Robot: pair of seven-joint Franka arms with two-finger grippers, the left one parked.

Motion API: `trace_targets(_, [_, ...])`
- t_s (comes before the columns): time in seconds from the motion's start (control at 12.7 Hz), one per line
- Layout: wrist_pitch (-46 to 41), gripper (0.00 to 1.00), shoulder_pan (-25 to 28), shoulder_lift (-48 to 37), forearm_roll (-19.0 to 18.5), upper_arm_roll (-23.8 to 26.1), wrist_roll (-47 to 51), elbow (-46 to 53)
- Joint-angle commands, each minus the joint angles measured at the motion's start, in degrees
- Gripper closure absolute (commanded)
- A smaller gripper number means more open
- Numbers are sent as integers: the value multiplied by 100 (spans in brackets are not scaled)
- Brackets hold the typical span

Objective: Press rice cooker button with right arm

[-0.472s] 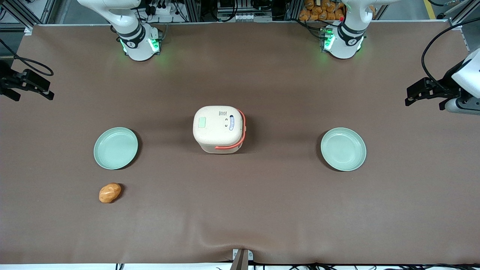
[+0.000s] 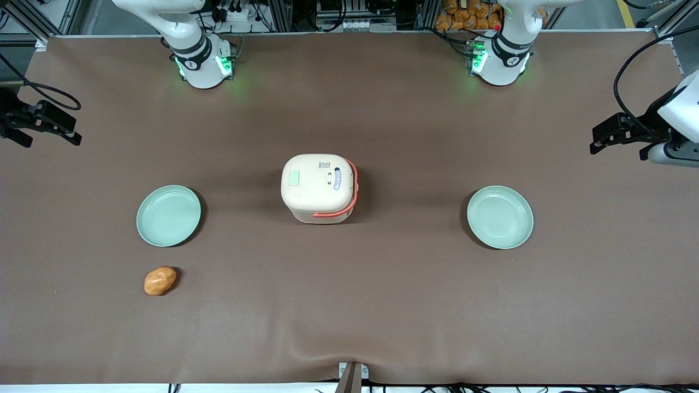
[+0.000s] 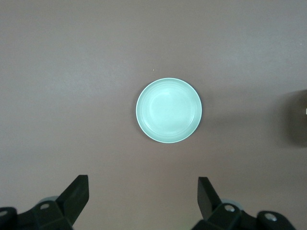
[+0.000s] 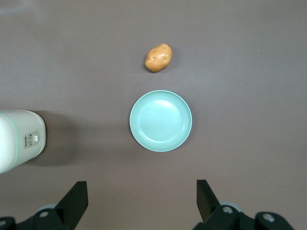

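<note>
cream rice cooker (image 2: 319, 187) well apart from gripper (image 4: 141, 201)

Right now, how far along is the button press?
Nothing looks done yet: the rice cooker sits shut mid-table and its button is untouched. In hand: the gripper, fingers open and empty, hangs high at the working arm's end of the table, above the plate beside the potato. Left: travel to the cooker, descend onto the green button, press, withdraw.
</note>
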Motion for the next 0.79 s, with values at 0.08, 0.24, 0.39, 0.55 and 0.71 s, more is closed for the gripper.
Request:
trace_targets(0.08, [-44,0,9,-8,210,-30,-47,67])
trace_targets(0.24, [-45,0,44,-8,227,-21,-38,67])
trace_targets(0.39, [-36,0,271,1,385,-4,23,85])
trace_targets(0.55, [8,50,824,298,377,-4,364,94])
trace_targets(0.71, [191,85,1393,755,377,5,1171,155])
